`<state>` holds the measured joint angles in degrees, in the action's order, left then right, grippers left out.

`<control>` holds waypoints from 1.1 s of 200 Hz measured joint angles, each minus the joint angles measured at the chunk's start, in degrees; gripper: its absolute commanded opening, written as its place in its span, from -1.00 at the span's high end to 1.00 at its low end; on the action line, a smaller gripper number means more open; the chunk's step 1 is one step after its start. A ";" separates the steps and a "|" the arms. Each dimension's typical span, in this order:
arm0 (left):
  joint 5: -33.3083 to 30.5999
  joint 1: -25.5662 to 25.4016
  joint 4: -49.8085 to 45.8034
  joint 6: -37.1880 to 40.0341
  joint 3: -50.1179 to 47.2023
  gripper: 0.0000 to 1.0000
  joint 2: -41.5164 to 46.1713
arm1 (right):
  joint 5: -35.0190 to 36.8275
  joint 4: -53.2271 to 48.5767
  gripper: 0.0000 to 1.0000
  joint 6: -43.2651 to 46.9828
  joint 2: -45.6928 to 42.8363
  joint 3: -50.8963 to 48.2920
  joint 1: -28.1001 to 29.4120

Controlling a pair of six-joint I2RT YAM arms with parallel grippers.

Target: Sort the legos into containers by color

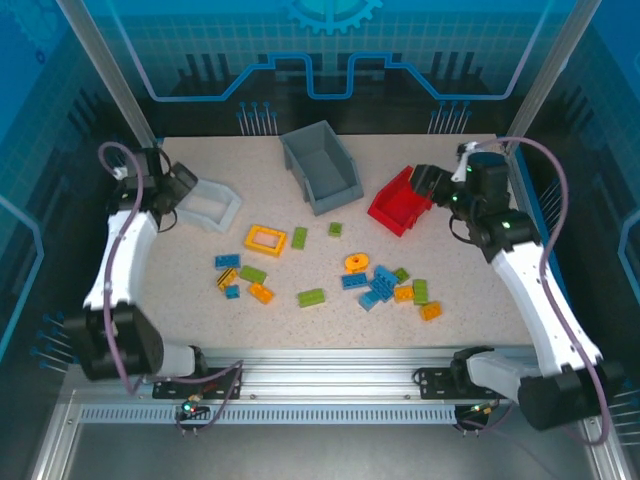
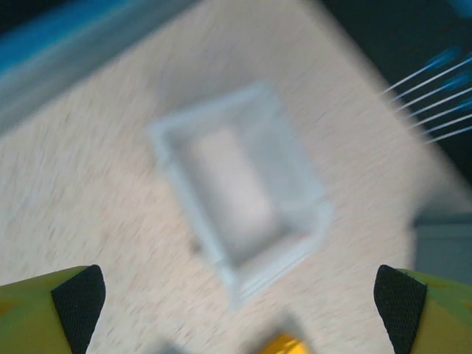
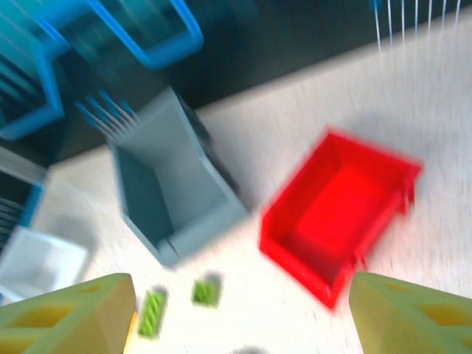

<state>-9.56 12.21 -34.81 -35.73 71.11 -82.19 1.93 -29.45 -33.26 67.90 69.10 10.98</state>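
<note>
Left gripper (image 1: 178,195) hangs spread and empty by the white bin (image 1: 212,208); right gripper (image 1: 428,185), likewise spread and empty, by the red bin (image 1: 400,203). Unsorted legos (image 1: 311,297) litter the bench (image 1: 480,270). Advisable: target an isolated brick, descend squarely, straddle it.

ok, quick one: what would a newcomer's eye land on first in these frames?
Blue, green and yellow legos lie scattered across the middle of the table, a square yellow frame standing out at left. Behind them sit three seemingly empty containers: white bin left, grey bin centre, red bin right. The left gripper hangs open near the white bin.
</note>
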 measured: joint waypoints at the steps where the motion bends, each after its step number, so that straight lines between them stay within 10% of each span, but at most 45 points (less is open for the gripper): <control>1: 0.11 0.11 -0.44 -0.09 0.04 -0.85 -0.61 | -0.11 -0.24 -0.54 0.00 0.26 0.04 0.00; 99: 3.87 0.87 -5.55 1.01 10.69 -0.34 -25.70 | -2.91 -8.46 -0.45 -2.97 16.79 2.58 -0.26; 220: 4.70 -3.93 -0.90 10.93 15.87 0.73 -32.22 | -0.70 -7.28 -0.30 -1.57 31.04 5.09 -5.09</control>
<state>-4.86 8.27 -35.70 -24.80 86.98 -114.41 1.23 -36.73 -34.83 98.94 74.19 5.89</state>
